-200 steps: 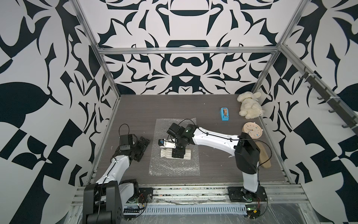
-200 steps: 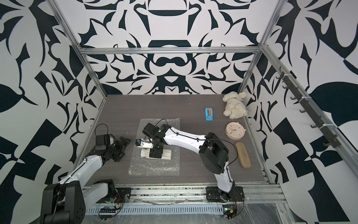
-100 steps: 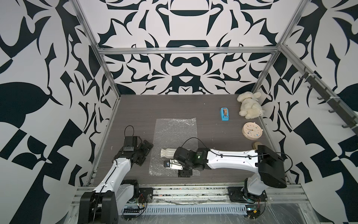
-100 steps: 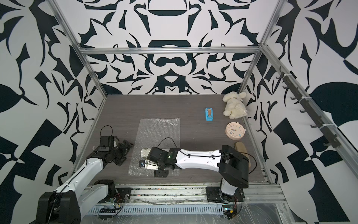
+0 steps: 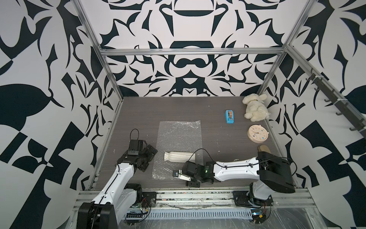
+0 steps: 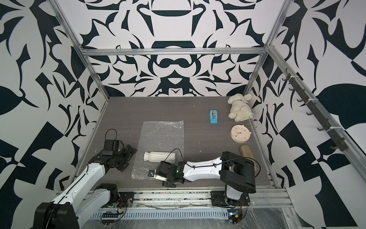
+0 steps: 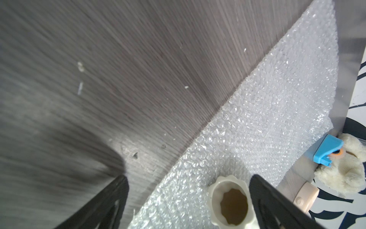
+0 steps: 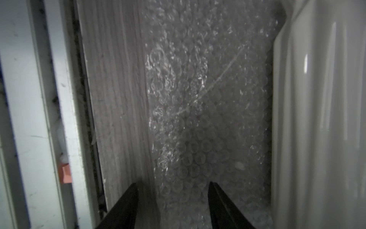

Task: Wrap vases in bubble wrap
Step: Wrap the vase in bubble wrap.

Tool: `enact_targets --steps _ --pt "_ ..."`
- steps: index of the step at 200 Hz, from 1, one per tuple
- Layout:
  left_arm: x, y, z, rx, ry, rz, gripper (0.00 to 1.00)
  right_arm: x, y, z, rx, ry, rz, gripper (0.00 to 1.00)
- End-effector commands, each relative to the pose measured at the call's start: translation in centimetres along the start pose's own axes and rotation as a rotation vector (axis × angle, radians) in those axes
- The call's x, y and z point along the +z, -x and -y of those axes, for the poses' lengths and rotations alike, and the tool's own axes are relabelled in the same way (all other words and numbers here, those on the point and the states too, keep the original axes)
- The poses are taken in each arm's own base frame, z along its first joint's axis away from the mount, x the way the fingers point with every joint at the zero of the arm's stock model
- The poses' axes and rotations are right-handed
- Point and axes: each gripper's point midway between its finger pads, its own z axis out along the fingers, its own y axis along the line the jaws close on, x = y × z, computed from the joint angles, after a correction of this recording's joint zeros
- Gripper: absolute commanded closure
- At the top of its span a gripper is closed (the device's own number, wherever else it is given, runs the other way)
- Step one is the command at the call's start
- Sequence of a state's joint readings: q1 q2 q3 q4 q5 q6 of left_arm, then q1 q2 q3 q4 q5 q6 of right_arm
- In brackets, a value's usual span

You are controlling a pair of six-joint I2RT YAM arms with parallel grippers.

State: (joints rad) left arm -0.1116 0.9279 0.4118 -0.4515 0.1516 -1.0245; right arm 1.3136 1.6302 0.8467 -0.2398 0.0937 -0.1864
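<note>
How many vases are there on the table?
1. The cream ribbed vase lies on its side on the bubble wrap, toward the robot's end of it. I see no other, though the right arm could hide something small.

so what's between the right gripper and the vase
Only a strip of bubble wrap, lying flat; the right wrist view shows it between right gripper and vase.

Both top views are bright, evenly lit and sharp. My left wrist view is well lit, but the bench (image 7: 118,69) smears into blur at one side, with a dark shadow there. My right wrist view is dim and soft, with glare streaks on the vase (image 8: 316,99) and glints on the wrap (image 8: 198,89).
</note>
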Motion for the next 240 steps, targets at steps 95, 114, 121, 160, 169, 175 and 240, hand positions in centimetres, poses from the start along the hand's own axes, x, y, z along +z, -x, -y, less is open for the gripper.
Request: enact_targets --steps 95,114,121,160,169,175,240 --pt "-1.6 0.2 1.0 -0.007 -0.018 0.017 0.00 -0.4 0.1 0.2 0.042 -0.013 0.003 0.89" --pt "-2.0 0.1 1.2 -0.007 -0.034 0.020 0.01 -1.3 1.1 0.4 0.038 -0.009 0.037 0.95" --pt "-2.2 0.1 1.3 -0.007 -0.042 0.024 0.00 -1.6 1.4 0.5 0.039 -0.003 0.046 0.97" --pt "-2.9 0.1 1.8 -0.009 -0.072 0.032 0.00 -3.7 3.2 2.4 0.088 0.040 0.104 1.00" --pt "-3.1 0.1 2.1 -0.008 -0.082 0.034 0.00 -4.1 3.6 2.9 0.097 0.049 0.116 1.00" --pt "-3.3 0.2 2.3 -0.008 -0.088 0.037 0.00 -4.3 3.7 3.2 0.103 0.053 0.122 1.00" --pt "-4.8 -0.1 4.2 0.008 -0.156 0.026 0.00 -5.0 4.4 7.1 0.170 0.090 0.153 1.00"
